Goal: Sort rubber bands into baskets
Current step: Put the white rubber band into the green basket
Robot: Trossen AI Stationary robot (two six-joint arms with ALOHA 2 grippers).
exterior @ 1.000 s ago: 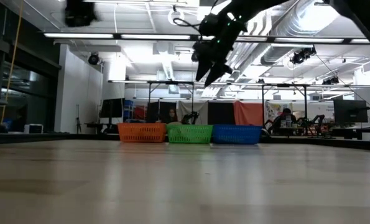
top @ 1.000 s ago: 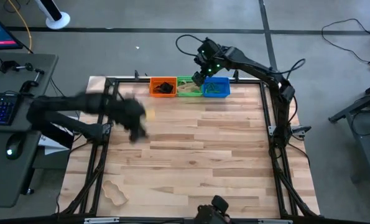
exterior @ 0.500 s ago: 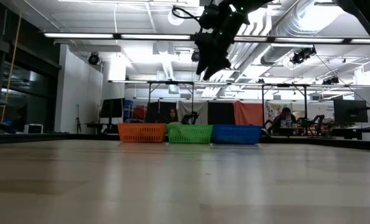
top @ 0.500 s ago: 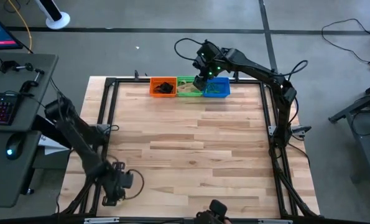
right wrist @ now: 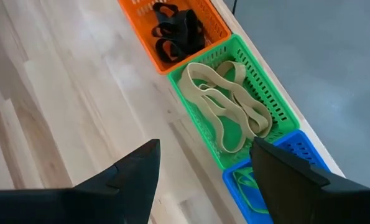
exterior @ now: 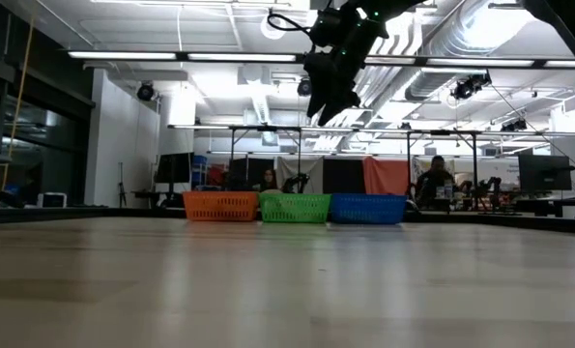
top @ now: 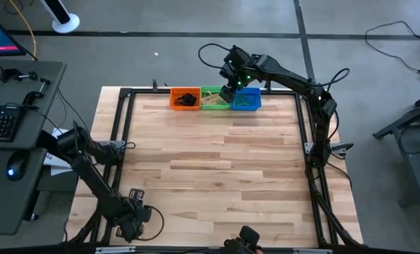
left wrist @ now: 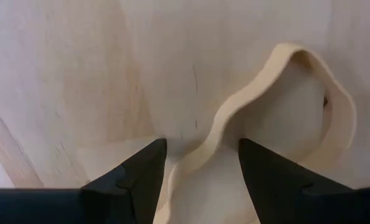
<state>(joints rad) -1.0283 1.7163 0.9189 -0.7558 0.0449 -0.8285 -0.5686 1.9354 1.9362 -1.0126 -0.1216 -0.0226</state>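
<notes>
A tan rubber band lies flat on the wood at the table's near left corner. My left gripper is open right over it, pointing down, one finger on each side of a strand of the band; in the high view the gripper hides the band. My right gripper is open and empty above the baskets, as the low view and its own wrist view also show. The orange basket holds black bands, the green basket tan bands, the blue basket green bands.
The three baskets stand side by side in a row at the table's far edge, the orange one leftmost. A black frame runs along the table's edges. A desk with a keyboard stands to the left of the table.
My left gripper has swept from the far left part of the table to the near left corner and come down over the tan band there. My right gripper has risen a little above the baskets.
</notes>
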